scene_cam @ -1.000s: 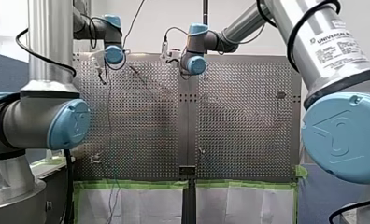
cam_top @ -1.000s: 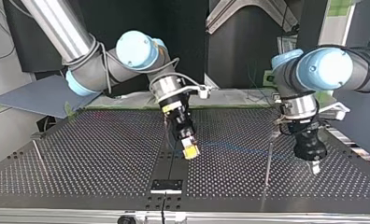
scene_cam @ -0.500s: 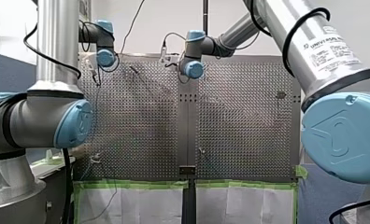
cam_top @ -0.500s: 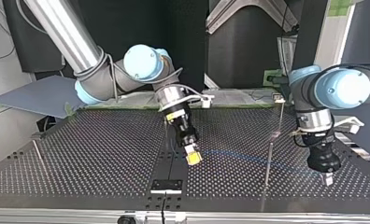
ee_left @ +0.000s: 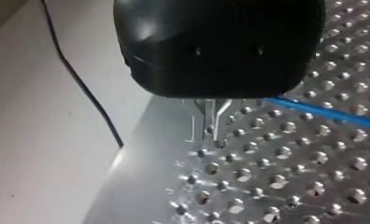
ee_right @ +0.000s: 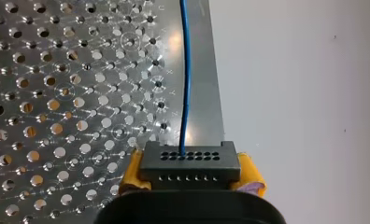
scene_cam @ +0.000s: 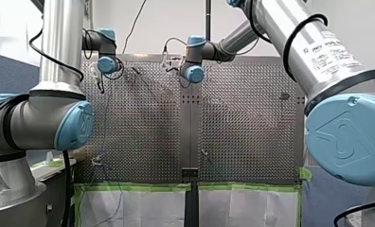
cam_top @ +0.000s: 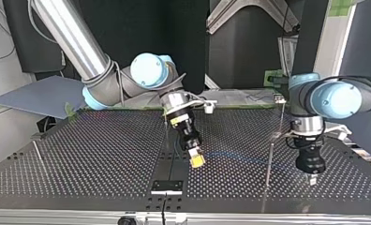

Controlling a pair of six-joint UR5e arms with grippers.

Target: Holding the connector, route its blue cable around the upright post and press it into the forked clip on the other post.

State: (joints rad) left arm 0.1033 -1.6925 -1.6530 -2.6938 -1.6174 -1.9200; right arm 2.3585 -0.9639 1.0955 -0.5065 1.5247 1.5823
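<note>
Perforated table [scene_cam: 242, 123] fills the front view; top view, our right gripper [cam_top: 196, 159] hangs short of the post [cam_top: 268, 164]; left wrist view, our left gripper [ee_left: 213, 135] has its tips meeting beside the cable [ee_left: 323, 112]; right wrist view, pads [ee_right: 250, 175] clamp the connector [ee_right: 188, 163], so we judge routing barely begun, with circling the post next.

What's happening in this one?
My right gripper holds the black connector between its yellow pads over the middle of the table. The blue cable runs from it across towards my left gripper, whose shut fingers sit just above the holes near a thin post. Whether the cable touches the post can't be told.
</note>
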